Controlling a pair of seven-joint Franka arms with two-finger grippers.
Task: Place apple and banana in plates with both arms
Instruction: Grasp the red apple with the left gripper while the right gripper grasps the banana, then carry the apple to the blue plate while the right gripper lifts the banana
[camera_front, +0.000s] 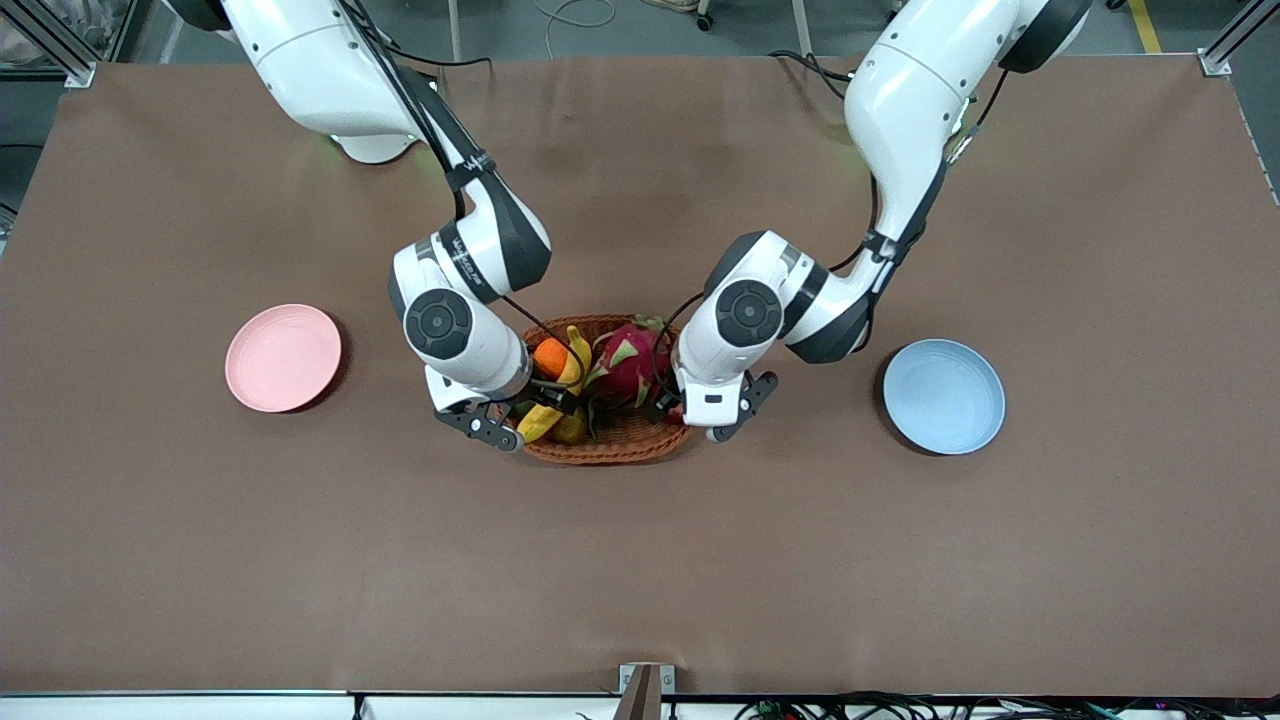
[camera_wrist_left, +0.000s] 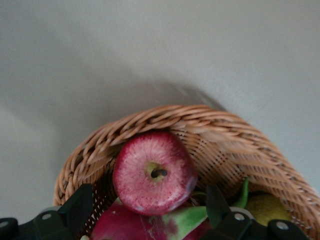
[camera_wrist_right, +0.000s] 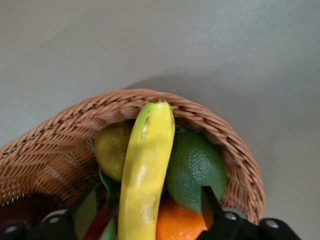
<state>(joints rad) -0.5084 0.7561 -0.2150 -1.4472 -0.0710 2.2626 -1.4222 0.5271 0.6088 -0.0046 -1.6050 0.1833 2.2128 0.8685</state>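
Brown worktop (camera_front: 640, 560) carries a wicker basket (camera_front: 610, 445) between two bare plates. Left hand (camera_wrist_left: 150, 202) gapes around the apple (camera_wrist_left: 154, 172); right hand (camera_wrist_right: 145, 207) gapes astride the banana (camera_wrist_right: 146, 165). Crowding fruit could snag either lift

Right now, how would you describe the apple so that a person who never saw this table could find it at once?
Look at the brown wicker basket in the middle of the table, between the two plates. The apple lies inside it at the left arm's end, against the woven wall, between the open fingers of the left gripper. It is small, round and dark red with a pale stem hollow, unlike the scaly magenta dragon fruit beside it.
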